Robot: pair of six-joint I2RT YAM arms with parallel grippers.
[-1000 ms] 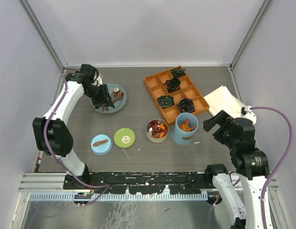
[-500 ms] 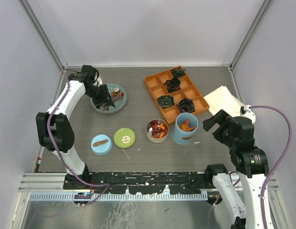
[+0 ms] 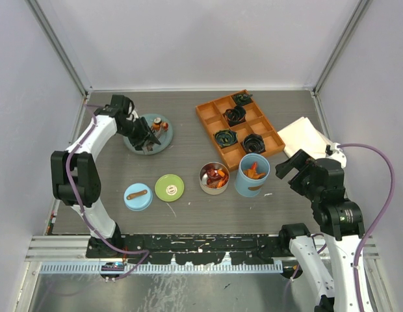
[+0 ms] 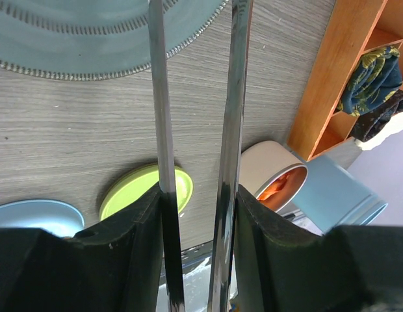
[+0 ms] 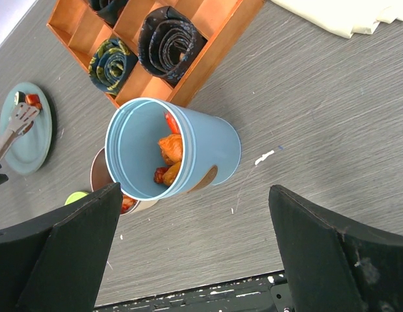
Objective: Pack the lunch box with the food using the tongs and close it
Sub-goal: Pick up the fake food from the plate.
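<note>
Steel tongs, 1 pair, gripped in left jaws over teal plate; right jaws wide open. 1 tin, 1 cylinder hold food; 1 green lid, 1 blue lid on table.

1. Round steel tin and light-blue cylinder stand open, side by side; both hold orange-red food chunks;
2. Flat green lid and blue lid lie left of them;
3. Slim grey tongs, arms slightly apart, far left.

Lab test cell: white walls, rail
</note>
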